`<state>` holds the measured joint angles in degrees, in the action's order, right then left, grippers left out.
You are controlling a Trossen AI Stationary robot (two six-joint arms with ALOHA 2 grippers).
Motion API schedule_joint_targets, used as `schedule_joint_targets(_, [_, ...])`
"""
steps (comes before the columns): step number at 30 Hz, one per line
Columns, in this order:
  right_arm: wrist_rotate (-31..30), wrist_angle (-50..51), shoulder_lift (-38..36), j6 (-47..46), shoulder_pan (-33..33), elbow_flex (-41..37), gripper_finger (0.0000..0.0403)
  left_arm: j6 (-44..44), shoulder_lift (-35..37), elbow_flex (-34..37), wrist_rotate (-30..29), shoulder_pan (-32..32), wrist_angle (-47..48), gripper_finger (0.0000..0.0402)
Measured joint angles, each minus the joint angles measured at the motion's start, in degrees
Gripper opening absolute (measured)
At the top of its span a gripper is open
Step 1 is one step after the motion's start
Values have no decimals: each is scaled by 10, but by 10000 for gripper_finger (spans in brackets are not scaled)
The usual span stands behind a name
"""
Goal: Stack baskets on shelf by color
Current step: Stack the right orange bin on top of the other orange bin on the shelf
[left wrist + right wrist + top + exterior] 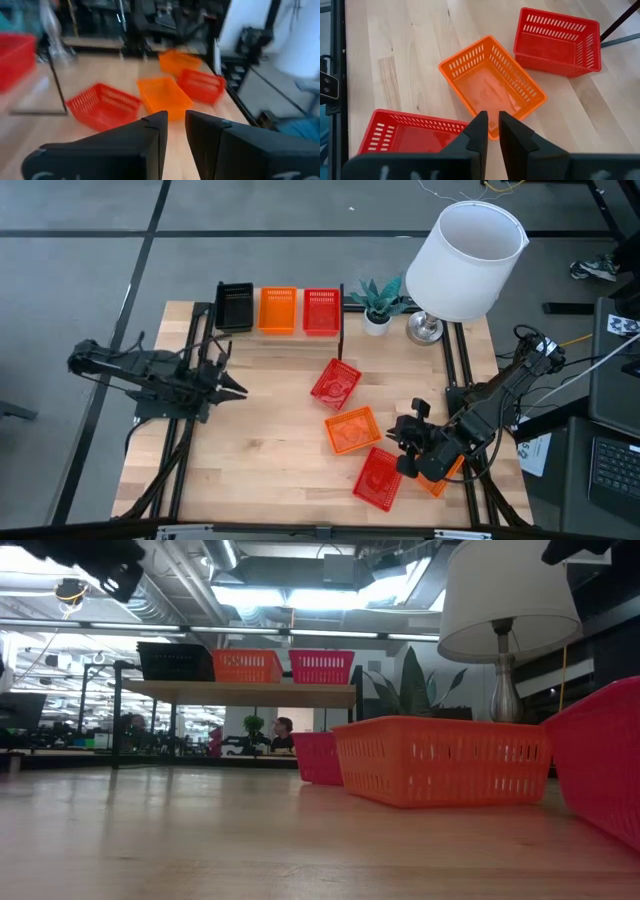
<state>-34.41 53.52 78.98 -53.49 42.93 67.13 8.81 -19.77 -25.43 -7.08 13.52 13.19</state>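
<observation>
On the shelf (pixel 285 338) at the table's far side, a black basket (pixel 234 307), an orange one (pixel 277 309) and a red one (pixel 321 311) stand side by side. On the tabletop lie a red basket (pixel 335 383), an orange basket (pixel 352 430), another red basket (pixel 378 477) and an orange one (pixel 438 478) half hidden under my right arm. My left gripper (pixel 240 390) hovers at the table's left, pointing level toward the loose baskets, open by a narrow gap (pixel 176 125). My right gripper (pixel 400 445) hangs above the orange basket (pixel 492 82), slanting down, open by a narrow gap (pixel 490 125).
A lamp with a big white shade (pixel 465 260) and a small potted plant (pixel 377 305) stand at the far right, beside the shelf. Black frame rails (pixel 455 370) run along the table's left and right sides. Bare wood (pixel 270 450) lies in the near left area.
</observation>
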Motion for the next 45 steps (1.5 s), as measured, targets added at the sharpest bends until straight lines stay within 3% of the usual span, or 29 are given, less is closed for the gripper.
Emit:
schedule_joint_targets(8, [0, 1, 0, 8, 0, 0, 45, -60, 56, 159, -19, 0, -191, 59])
schedule_joint_targets(12, [-9, 1, 0, 16, -2, 0, 45, -67, 72, 185, -19, 0, -203, 59])
schedule_joint_targets(15, [-68, -1, 0, 14, -15, 0, 45, -59, 82, 203, -19, 0, -210, 54])
schedule_joint_targets(17, [-76, -8, 0, 32, -35, 0, 45, -56, 86, 220, -19, 0, -233, 49])
schedule_joint_targets(20, [-27, -45, 0, 100, -79, 0, 45, -62, 90, 247, -19, 0, -287, 42])
schedule_joint_targets(25, [88, -134, 6, 247, -156, 0, 45, -60, 90, 250, -23, 0, -281, 38])
schedule_joint_targets(29, [209, -109, 9, 281, -191, 1, 45, -60, 90, 250, -28, 0, -261, 38])
schedule_joint_targets(33, [323, -41, 9, 177, -197, 1, 45, -22, 90, 250, -28, 0, -222, 38])
schedule_joint_targets(36, [365, 13, 9, 68, -170, 1, 45, -2, 90, 250, -28, 0, -208, 38])
schedule_joint_targets(40, [364, 102, 9, -59, -115, 1, 45, -4, 90, 250, -28, 0, -210, 41])
schedule_joint_targets(45, [301, 169, 9, -186, -38, 1, 45, -4, 90, 250, -27, 0, -210, 39])
